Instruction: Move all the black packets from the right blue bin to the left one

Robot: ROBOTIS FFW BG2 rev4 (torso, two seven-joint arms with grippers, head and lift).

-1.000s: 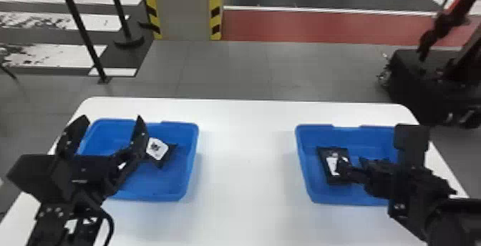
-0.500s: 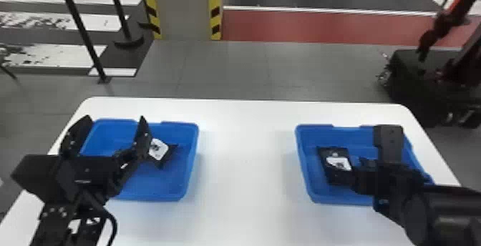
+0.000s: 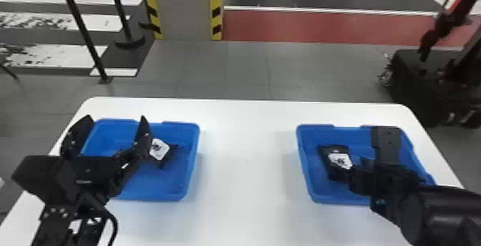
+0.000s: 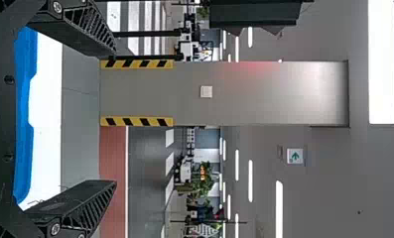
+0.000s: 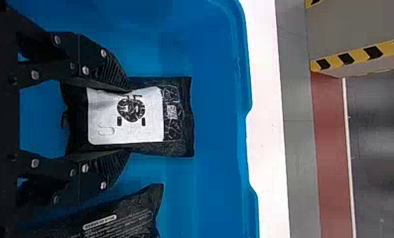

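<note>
In the head view my right gripper is low in the right blue bin, at the near right side of a black packet with a white label. In the right wrist view the fingers of the right gripper stand apart over the two long edges of that flat-lying packet; a second black packet lies beside it. My left gripper is parked open above the left blue bin, which holds a black packet with a white label. The left gripper holds nothing.
Both bins stand on a white table, with a gap between them. The right bin's far wall runs beyond the fingertips. Past the table are a pillar with striped edges and a dark wheeled machine.
My right gripper's upper part and forearm have swung left in the head view, its fingers now lower over the packet's near end. My left arm has barely moved.
</note>
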